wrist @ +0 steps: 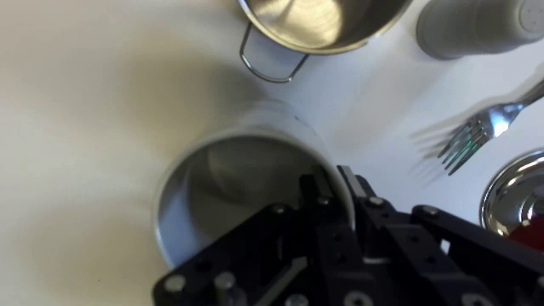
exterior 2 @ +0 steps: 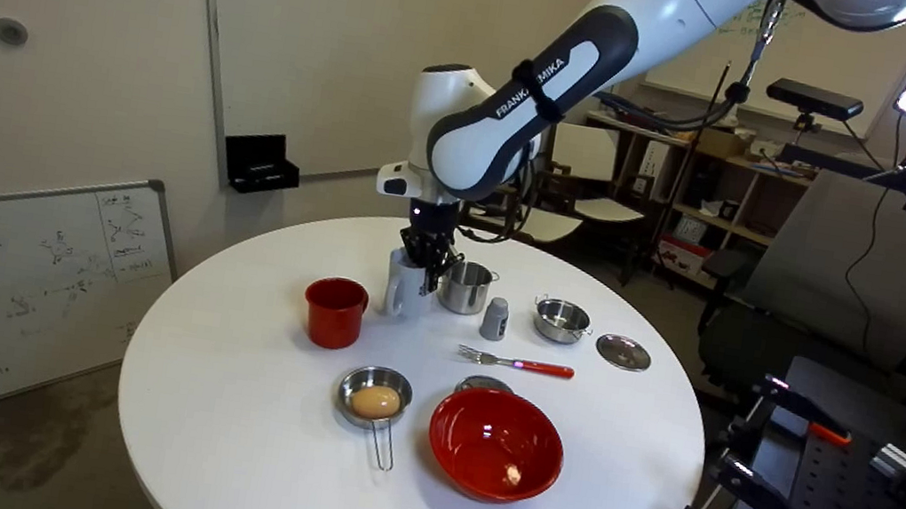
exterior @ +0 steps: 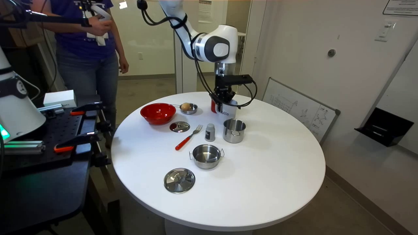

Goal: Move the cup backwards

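The cup is a pale grey-white mug with dark lettering. It stands upright toward one edge of the round table in both exterior views. In the wrist view I look down into the cup. My gripper points down at its rim, one finger inside and one outside, with the wall pinched between them. The gripper also shows in both exterior views, where it partly covers the cup. I cannot tell whether the cup's base touches the table.
A red cup stands beside the cup. A tall steel pot is close on its other side, with a grey shaker, fork and low pot beyond. A red bowl and a pan holding an egg are nearby.
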You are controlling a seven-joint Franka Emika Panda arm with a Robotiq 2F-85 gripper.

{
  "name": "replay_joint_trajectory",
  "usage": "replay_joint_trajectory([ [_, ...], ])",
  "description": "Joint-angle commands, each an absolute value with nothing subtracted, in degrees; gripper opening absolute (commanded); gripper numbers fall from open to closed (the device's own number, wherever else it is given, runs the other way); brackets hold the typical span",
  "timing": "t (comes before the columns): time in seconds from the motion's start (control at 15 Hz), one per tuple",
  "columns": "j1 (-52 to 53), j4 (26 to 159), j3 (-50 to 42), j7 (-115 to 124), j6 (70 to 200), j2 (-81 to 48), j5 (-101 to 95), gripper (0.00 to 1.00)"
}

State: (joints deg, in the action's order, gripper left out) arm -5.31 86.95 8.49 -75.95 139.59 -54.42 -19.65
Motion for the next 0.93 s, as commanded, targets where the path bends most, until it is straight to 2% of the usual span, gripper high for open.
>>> replay_joint_trajectory([
  [0.0, -4.48, 86.45, 7.15, -77.44, 139.68, -54.96, -17.94, 0.09],
  [0.4, -2.86, 86.33, 5.83, -76.23, 140.97, -55.31, -19.09, 0.07],
  [0.87, -1.98, 79.85, 5.32, -79.40, 138.80, -58.21, -19.20, 0.07],
])
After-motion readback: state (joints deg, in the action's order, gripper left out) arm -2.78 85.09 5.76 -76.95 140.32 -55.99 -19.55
